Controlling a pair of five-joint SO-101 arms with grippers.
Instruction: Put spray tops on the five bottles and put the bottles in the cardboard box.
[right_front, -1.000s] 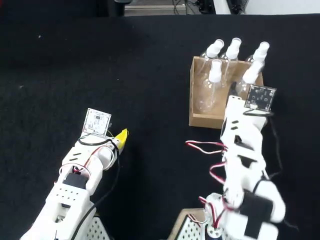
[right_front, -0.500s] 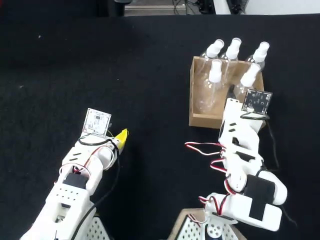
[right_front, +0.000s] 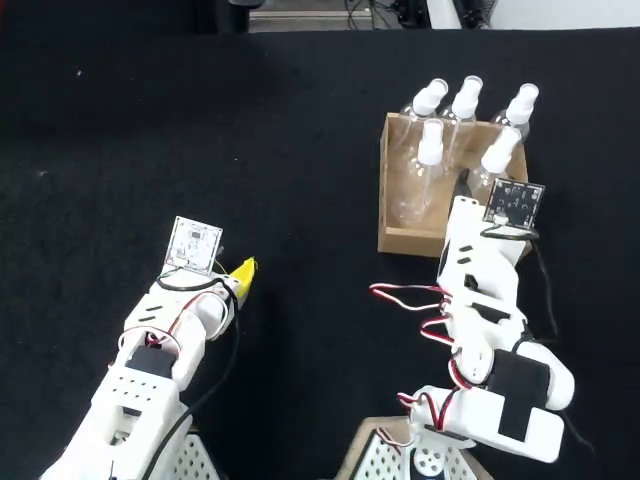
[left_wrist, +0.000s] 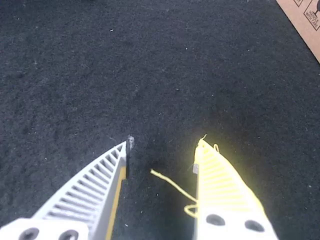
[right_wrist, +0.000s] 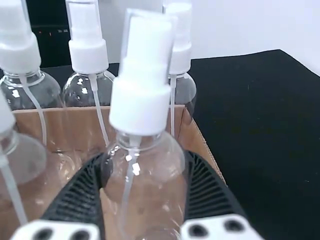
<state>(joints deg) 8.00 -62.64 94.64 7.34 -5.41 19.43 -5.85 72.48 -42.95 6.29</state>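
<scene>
Right end effector (right_wrist: 145, 159) clamps a bottle (right_wrist: 150, 175) in the cardboard box (right_wrist: 200, 137); left end effector (left_wrist: 163, 145) gapes.

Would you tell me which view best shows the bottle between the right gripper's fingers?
The right wrist view: the bottle stands close up between the black fingers, spray top on. The high view gives its white top at the box's near right corner. The left wrist view faces the table.
</scene>
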